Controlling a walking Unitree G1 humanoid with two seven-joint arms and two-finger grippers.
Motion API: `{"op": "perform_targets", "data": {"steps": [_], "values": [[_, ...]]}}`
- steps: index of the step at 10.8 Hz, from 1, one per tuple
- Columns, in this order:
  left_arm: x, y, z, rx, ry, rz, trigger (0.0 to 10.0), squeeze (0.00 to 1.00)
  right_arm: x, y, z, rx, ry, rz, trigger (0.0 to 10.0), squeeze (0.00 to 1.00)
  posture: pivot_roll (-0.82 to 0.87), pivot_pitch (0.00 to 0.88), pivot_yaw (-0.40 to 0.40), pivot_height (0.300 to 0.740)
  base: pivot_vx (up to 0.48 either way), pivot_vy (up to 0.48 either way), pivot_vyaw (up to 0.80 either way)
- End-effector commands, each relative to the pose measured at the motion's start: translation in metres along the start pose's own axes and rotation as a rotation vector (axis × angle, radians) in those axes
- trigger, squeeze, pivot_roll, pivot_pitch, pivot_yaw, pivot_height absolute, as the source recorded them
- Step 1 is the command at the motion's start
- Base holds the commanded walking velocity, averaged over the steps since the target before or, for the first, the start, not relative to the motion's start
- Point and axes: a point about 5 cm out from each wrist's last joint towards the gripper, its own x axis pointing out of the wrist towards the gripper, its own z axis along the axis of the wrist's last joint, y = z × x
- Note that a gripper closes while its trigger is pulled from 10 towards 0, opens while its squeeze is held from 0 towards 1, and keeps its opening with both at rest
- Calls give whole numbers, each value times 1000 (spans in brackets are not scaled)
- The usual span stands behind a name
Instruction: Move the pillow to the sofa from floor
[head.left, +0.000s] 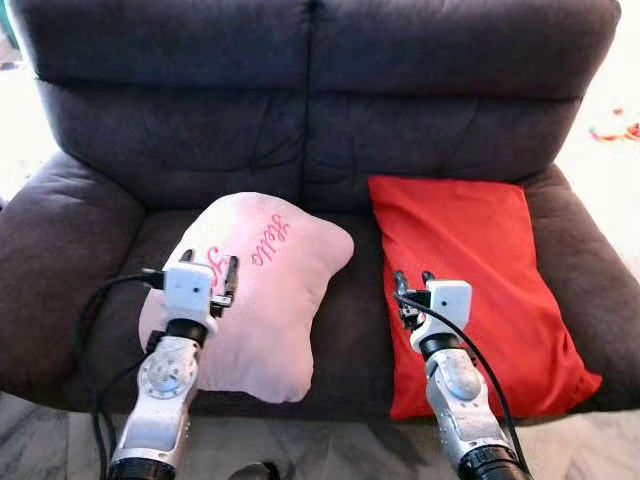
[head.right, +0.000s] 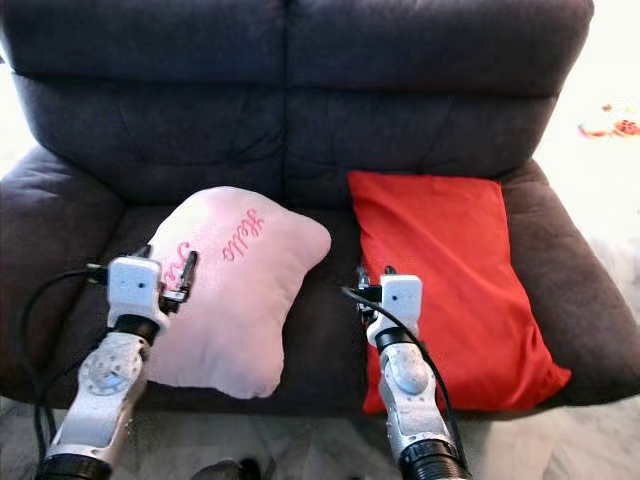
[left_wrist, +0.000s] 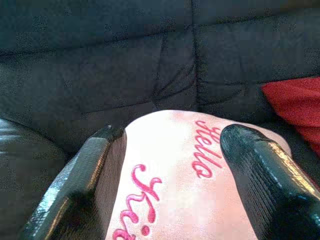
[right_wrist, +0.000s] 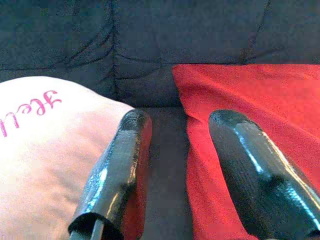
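— Pillow (head.left: 262, 290), the pink one with "Hello" stitched in darker pink thread: where did it lie?

— It lay on the left seat cushion of the dark grey sofa (head.left: 310, 120), tilted, its upper corner toward the middle seam and its lower edge reaching the seat's front edge.

— And the left gripper (head.left: 208, 272)?

— It hung over the pillow's left part, its silver arm rising from the lower left. Its fingers (left_wrist: 85, 185) stood apart, with the pink fabric and the lettering showing between them in the wrist view; they held nothing.

— What did the right gripper (head.left: 412, 290) do?

— It hovered by the left edge of the red pillow (head.left: 475, 290), above the strip of seat between the two pillows. Its two black fingers (right_wrist: 117, 170) were spread as well, empty, one over the dark gap and one over the red cloth.

— Where was the red pillow?

— On the right seat cushion, leaning slightly toward the armrest, its top edge near the backrest and its lower corner hanging past the front of the seat. The two pillows lay apart, dark upholstery between them.

— And below the sofa?

— A pale floor (head.left: 330, 450) showed at the bottom edge.
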Motion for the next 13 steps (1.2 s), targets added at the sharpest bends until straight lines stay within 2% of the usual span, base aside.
{"op": "perform_targets", "data": {"steps": [1, 9, 11, 13], "values": [[0, -2, 1, 5, 0, -15, 10000, 0, -3, -5, -4, -7, 14, -17, 10000, 0, 173, 154, -32, 740, 0, 0, 0], [-1, -5, -2, -1, 13, -34, 10000, 0, -4, -5, -5, -2, 10, -21, 10000, 0, 174, 158, -31, 740, 0, 0, 0], [-2, -6, -11, -15, 19, -17, 10000, 0, -3, -8, 0, 1, -23, -36, 10000, 0, 175, 158, -32, 740, 0, 0, 0], [1, -9, -23, -88, 77, -16, 10000, 0, -4, -10, -3, -2, -6, -39, 10000, 0, 172, 155, -30, 740, 0, 0, 0]]}}
